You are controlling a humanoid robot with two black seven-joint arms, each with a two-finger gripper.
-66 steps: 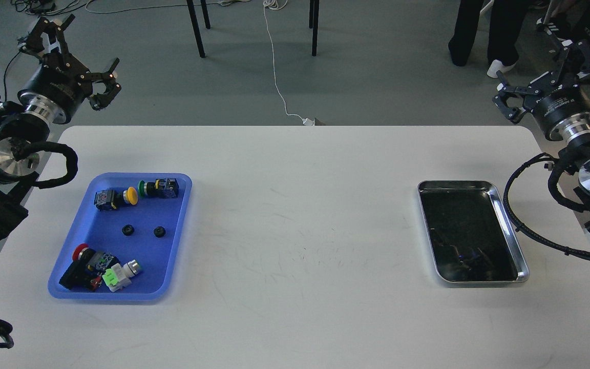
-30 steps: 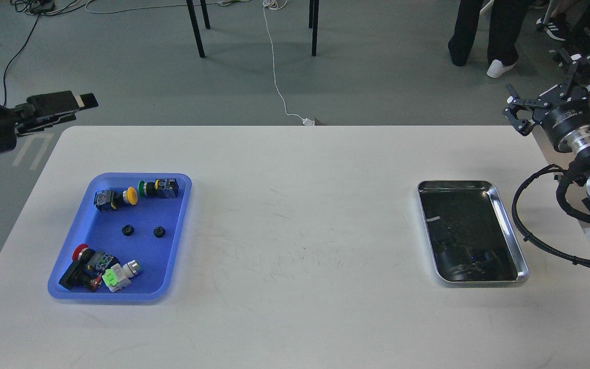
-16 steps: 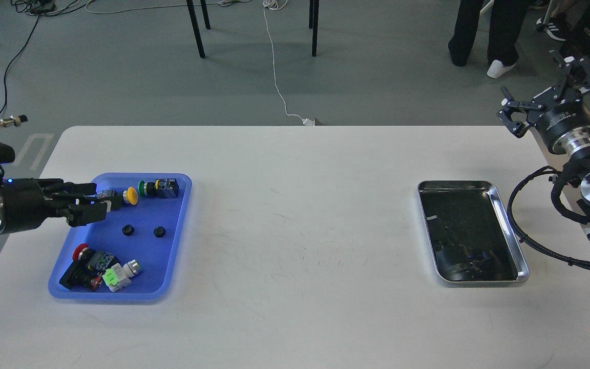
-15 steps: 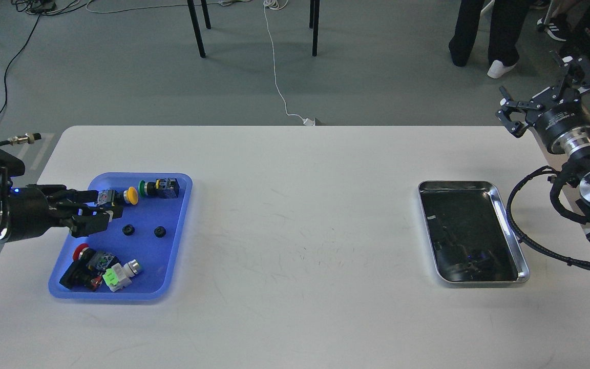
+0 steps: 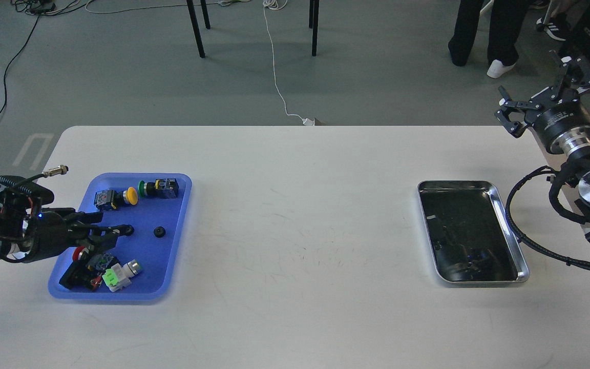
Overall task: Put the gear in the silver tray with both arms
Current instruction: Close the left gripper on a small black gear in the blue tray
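Note:
Two small black gears lie in the blue tray (image 5: 172, 256): the left gear (image 5: 129, 229) and the right gear (image 5: 159, 231). My left gripper (image 5: 109, 228) reaches in low from the left over the tray. Its fingers are apart and the tips are right beside the left gear, which still lies on the tray floor. The silver tray (image 5: 511, 225) sits at the right of the table and holds nothing; its dark bottom only shows reflections. My right gripper (image 5: 540, 88) is open and empty, raised beyond the table's far right corner.
The blue tray also holds push-button switches: yellow (image 5: 130, 195) and green (image 5: 143, 188) ones at the back, red (image 5: 77, 253) and white-green (image 5: 118, 273) ones at the front. A person's legs (image 5: 484, 31) and chair legs (image 5: 197, 25) stand past the table.
My left arm swung down from high at the far left into the blue tray and its tips moved up to the left gear. The right gripper barely moved. The gears stayed put.

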